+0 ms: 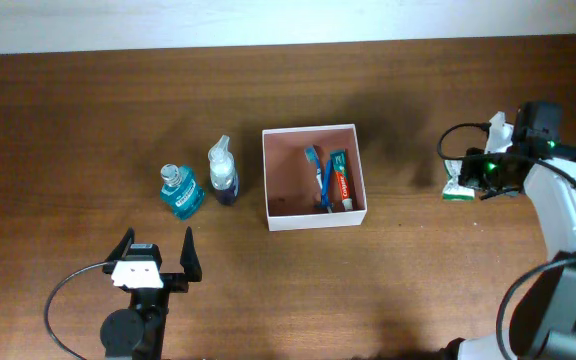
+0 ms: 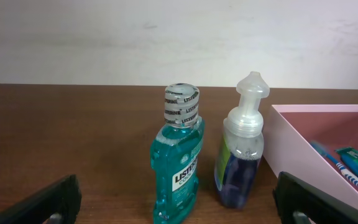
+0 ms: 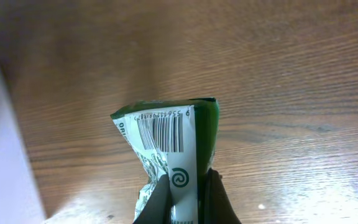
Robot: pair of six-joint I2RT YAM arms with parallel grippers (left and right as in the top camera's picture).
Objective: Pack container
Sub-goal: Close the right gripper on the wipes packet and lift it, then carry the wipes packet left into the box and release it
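Right gripper (image 3: 185,186) is clamped narrow on one end of a green-and-white packet (image 3: 166,134), with the barcode end pointed away from the fingers. The packet's long axis is run out from the jaws, roughly toward the table's front edge. Whether the packet is clear of the table cannot be told.

The container is sat mid-table, open top up, to the robot's left of the right gripper and well apart from it. It is square, so no long axis, and its sides are nearly parallel to the table edge. A toothbrush (image 1: 318,175) and toothpaste tube (image 1: 340,180) are laid front-to-back in its right half; the left half of the floor is bare.

Judgement: neither arm is clearly nearer, but the right is loaded, so a leftward carry is called for.

Left gripper (image 1: 155,245) is spread wide and empty, faced at the mouthwash bottle (image 2: 178,165) and pump bottle (image 2: 241,149).
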